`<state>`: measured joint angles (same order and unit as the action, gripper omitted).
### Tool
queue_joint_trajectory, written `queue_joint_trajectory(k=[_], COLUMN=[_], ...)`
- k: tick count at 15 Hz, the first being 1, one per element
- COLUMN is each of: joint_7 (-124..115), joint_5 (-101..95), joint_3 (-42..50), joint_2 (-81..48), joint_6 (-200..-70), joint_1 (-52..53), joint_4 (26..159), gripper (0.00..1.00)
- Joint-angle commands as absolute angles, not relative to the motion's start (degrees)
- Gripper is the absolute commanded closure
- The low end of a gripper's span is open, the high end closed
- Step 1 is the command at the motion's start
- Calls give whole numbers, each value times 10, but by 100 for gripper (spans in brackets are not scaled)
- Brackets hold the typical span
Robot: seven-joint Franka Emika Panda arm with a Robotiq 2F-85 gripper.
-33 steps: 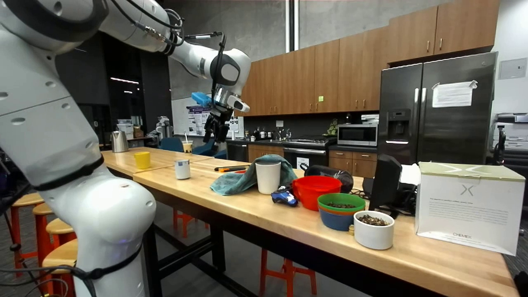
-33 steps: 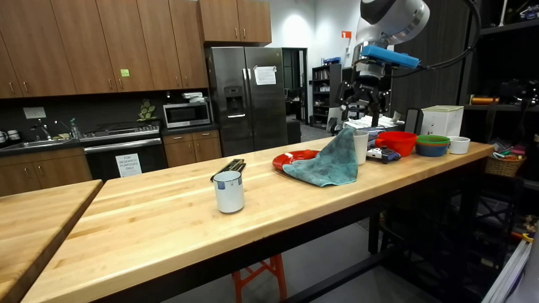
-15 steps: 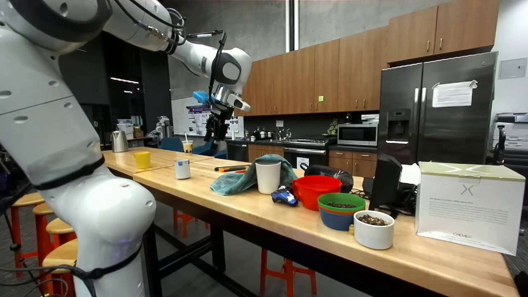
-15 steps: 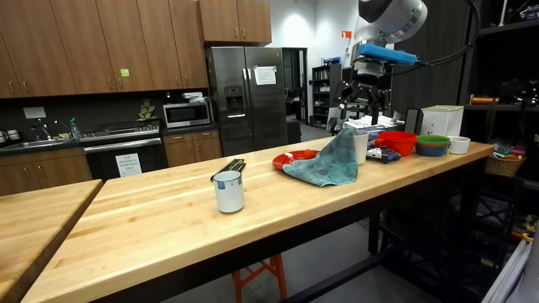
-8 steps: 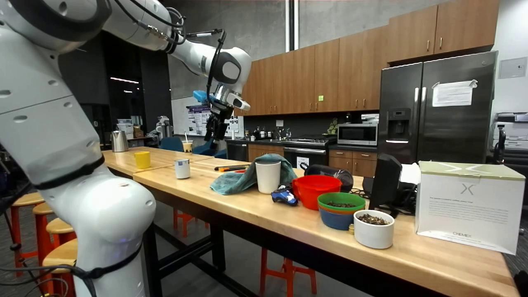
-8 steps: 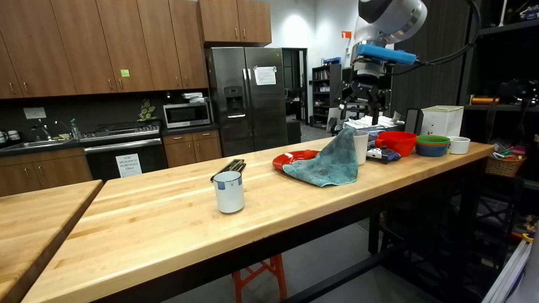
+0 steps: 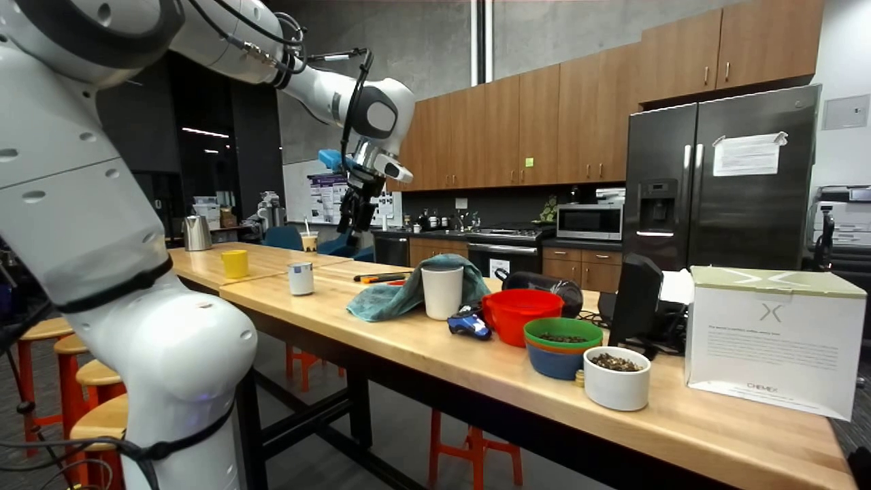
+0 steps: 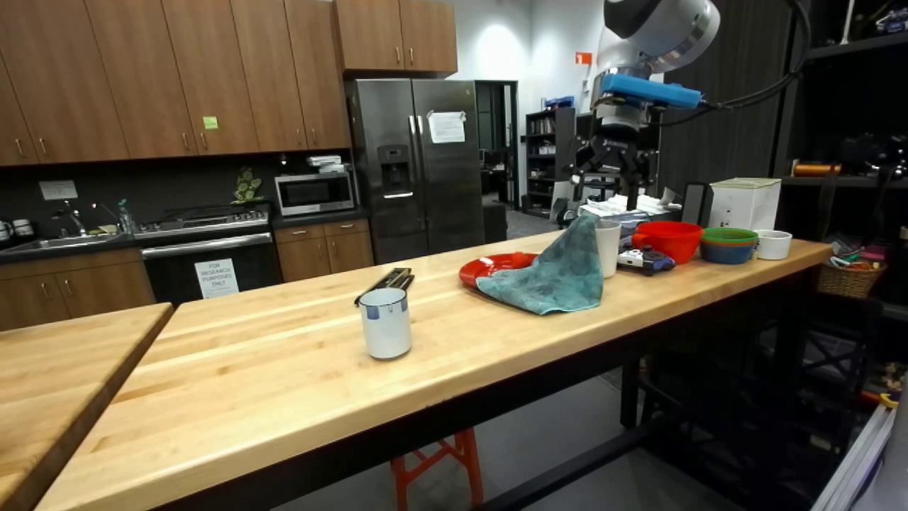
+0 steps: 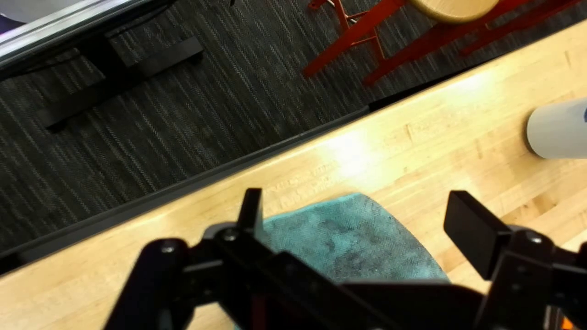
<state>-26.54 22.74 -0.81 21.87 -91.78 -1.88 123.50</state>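
Observation:
My gripper point(image 9: 355, 206) stands open high over the wooden table point(image 9: 403, 133), with nothing between its fingers. Both exterior views show the gripper point(image 8: 604, 193) hanging well above the tabletop, touching nothing. Below it in the wrist view lies a teal towel point(image 9: 348, 238), partly hidden by the gripper body. That towel point(image 8: 550, 277) drapes over part of a red plate point(image 8: 489, 268) and rises against a tall white cup point(image 7: 442, 294). A white mug point(image 9: 562, 130) with blue patches stands apart from the towel, cut off by the wrist view's right edge.
Beyond the cup come a blue-and-black object point(image 7: 469, 323), a red bowl point(image 7: 514, 316), stacked bowls point(image 7: 554, 364), a white bowl point(image 7: 616, 391) and a large box point(image 7: 776, 340). Dark tools point(image 8: 386, 284) lie behind the mug. A yellow cup point(image 7: 235, 264) stands on the adjoining table.
Since the oldest frames the arm has hardly moved. During the last half second it looks still. The objects on the table have not moved.

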Motion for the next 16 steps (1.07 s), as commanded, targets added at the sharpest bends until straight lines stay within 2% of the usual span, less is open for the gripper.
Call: queue_joint_trajectory(k=[1,9,12,13,16], joint_7=[-264,-264,-192,-264,-322], joint_5=[229,229,186,223,273], joint_3=[-13,-13,43,-12,-51], joint_2=[218,218,229,202,181], joint_6=[-915,-915,-906,-942,-1001], joint_1=[-25,-25,-65,-33,-12], joint_4=[1233,1233,1237,1208,1181], gripper=[0,0,0,0,0])
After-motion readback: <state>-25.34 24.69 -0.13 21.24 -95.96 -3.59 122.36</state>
